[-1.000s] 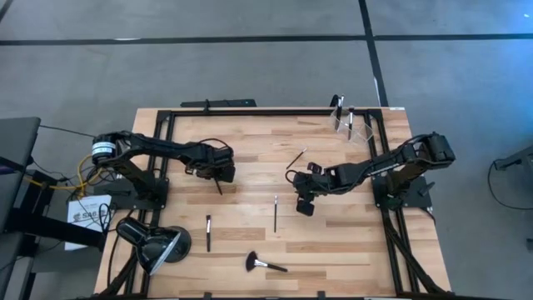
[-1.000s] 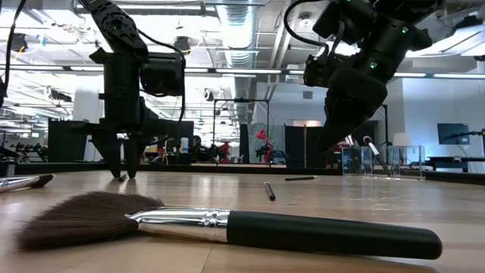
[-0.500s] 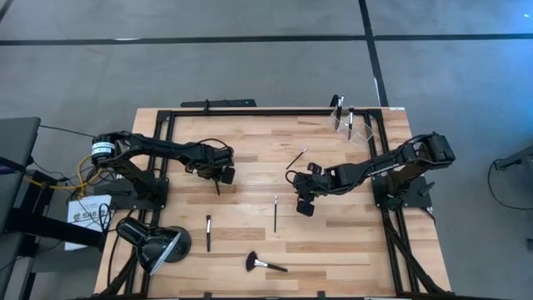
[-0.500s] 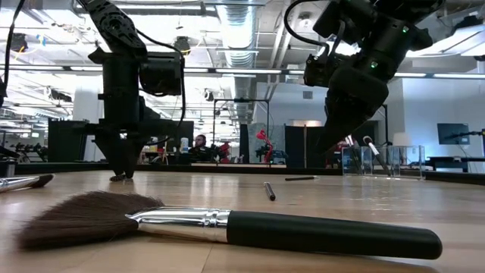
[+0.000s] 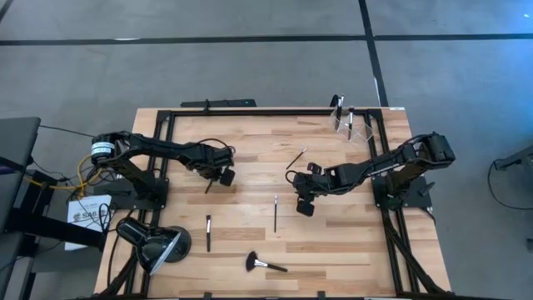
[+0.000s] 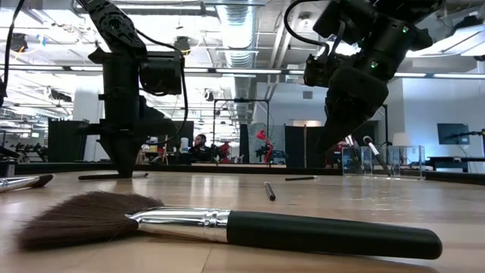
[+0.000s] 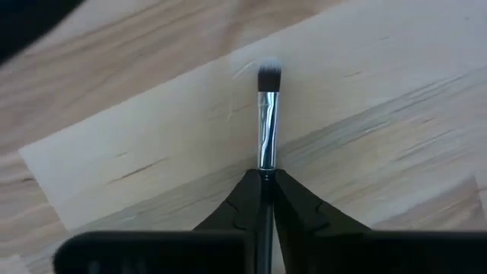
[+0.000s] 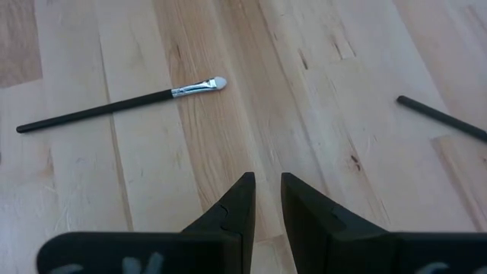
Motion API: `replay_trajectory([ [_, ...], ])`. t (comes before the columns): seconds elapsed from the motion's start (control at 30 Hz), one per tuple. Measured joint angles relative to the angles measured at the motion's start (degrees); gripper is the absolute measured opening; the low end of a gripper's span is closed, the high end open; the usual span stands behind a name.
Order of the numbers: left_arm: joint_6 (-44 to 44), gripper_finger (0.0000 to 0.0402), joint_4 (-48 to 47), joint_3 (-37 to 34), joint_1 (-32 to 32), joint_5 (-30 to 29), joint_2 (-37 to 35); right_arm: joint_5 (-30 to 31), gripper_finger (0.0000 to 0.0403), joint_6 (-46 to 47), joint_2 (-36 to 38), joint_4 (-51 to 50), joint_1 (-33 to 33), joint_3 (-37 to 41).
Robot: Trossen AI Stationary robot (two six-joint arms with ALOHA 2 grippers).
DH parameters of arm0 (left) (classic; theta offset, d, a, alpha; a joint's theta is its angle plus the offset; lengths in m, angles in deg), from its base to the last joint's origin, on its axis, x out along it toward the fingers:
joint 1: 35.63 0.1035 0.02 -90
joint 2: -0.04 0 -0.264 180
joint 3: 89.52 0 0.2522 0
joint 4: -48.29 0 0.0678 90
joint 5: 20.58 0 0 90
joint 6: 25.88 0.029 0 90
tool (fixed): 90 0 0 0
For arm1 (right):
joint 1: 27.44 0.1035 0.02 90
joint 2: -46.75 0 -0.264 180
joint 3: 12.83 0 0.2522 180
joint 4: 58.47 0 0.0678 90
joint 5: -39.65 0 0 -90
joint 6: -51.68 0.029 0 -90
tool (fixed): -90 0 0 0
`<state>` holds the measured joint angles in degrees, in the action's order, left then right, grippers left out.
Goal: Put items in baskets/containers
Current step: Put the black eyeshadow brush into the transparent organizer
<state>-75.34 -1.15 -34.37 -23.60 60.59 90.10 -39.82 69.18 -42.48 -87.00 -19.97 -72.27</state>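
My high cam straight down over whole table [image 5: 250, 167]. Low cam at tabletop level, fan brush [image 6: 227, 227] nearest; both share it. Wrist cams close to wood.

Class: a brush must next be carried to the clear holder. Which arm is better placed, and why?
Probably the left: the left gripper is already shut on a small brush. The right gripper hangs empty over bare wood, though it is nearer the clear holder.
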Motion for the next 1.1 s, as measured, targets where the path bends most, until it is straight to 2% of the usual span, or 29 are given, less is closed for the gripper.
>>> replay_trajectory([
  [0.27, 6.6, 0.002, 2.6, -0.5, -0.6, 1.1, -3.4, 0.4, 0.0056, -1.0, 0.0, 0.3, 0.0, 0.0],
  [0.4, 11.8, 0.0021, 7.7, -0.3, -2.4, 1.4, -7.5, 3.2, 0.0056, -1.5, 0.0, 0.4, 0.0, 0.0],
  [0.6, 18.1, 0.0021, 23.0, -0.2, -6.1, 1.4, -11.7, 7.3, 0.0056, -3.5, 0.0, 3.2, 0.1, 0.0],
  [0.77, 25.9, 0.0023, 37.5, -0.2, -9.8, 1.4, -12.0, 10.1, 0.0056, -11.1, 1.2, 7.7, 3.5, 0.0],
  [1.0, 32.7, 0.0023, 48.2, -0.3, -11.7, 1.6, -11.6, 17.8, 0.0056, -17.8, 9.4, 8.7, 10.1, 0.0],
  [1.1, 34.6, 0.0023, 57.4, -3.0, -11.7, 3.2, -11.6, 19.5, 0.0056, -18.9, 13.8, 7.1, 11.5, 0.0],
])
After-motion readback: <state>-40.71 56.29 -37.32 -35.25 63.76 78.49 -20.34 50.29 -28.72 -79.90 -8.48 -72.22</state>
